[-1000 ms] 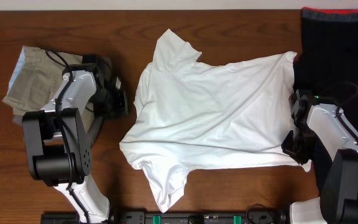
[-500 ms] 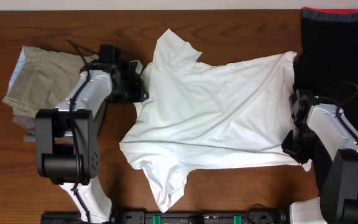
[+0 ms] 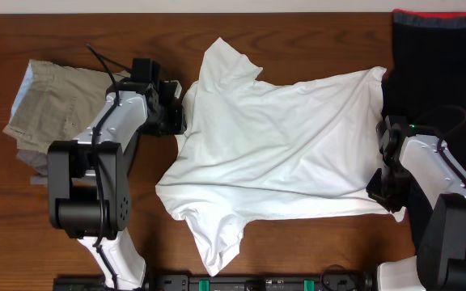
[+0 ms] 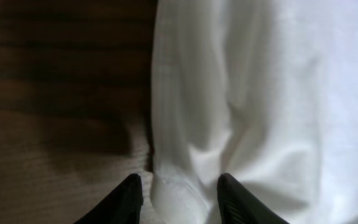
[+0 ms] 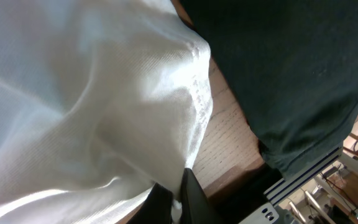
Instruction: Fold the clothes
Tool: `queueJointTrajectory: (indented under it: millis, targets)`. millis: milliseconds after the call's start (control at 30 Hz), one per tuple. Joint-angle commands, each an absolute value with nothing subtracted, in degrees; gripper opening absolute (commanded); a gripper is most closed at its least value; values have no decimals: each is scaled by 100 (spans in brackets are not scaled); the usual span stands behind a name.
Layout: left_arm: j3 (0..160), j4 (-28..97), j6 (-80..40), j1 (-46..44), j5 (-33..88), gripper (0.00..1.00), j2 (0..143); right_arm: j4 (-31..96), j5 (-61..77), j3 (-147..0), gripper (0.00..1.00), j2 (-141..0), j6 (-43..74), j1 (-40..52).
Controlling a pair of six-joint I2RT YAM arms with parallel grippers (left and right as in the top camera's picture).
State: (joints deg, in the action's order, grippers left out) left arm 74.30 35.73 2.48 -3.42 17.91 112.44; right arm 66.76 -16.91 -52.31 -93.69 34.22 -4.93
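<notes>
You've got the white T-shirt [image 3: 281, 153] lying wrinkled on the table [image 3: 298, 32], L gripper [image 4: 178, 186] jaws spread astride its left edge, R gripper [image 5: 176, 190] jaws pressed together pinching its right corner beside the black garment [image 3: 443, 65].

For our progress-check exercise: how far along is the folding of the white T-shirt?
Done: nothing; the plain white short-sleeved cotton T-shirt lies spread, wrinkled, unfolded. In hand: the right tool pinches a hem corner; the left tool stands open over its opposite edge. Left: every fold.
</notes>
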Motion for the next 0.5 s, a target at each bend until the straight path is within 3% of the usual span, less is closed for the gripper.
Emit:
queueJointTrajectory:
  millis: [0, 100, 133, 167, 300, 467]
  targets:
    - [7413, 3568, 320, -320, 1686, 41, 11581, 6665, -1754, -5218, 5, -9299, 3400, -530]
    - [7413, 3542, 322, -320, 1684, 20, 11721, 6665, -1756, -5218, 5, -9299, 3395, -530]
    - [7415, 3505, 322, -318, 1684, 9, 11725, 6665, -1756, -5218, 5, -9299, 3378, -530]
    - [7415, 3446, 320, -318, 1686, 6, 11725, 6665, -1756, -5218, 5, -9299, 3371, -530]
    - [7529, 3299, 248, -279, 1629, 6, 11710, 6667, -1754, -5218, 5, -9299, 3358, -530]
    - [7784, 3240, -305, -91, 528, 6, 11710, 6672, -1756, -5218, 5, -9299, 3356, -530]
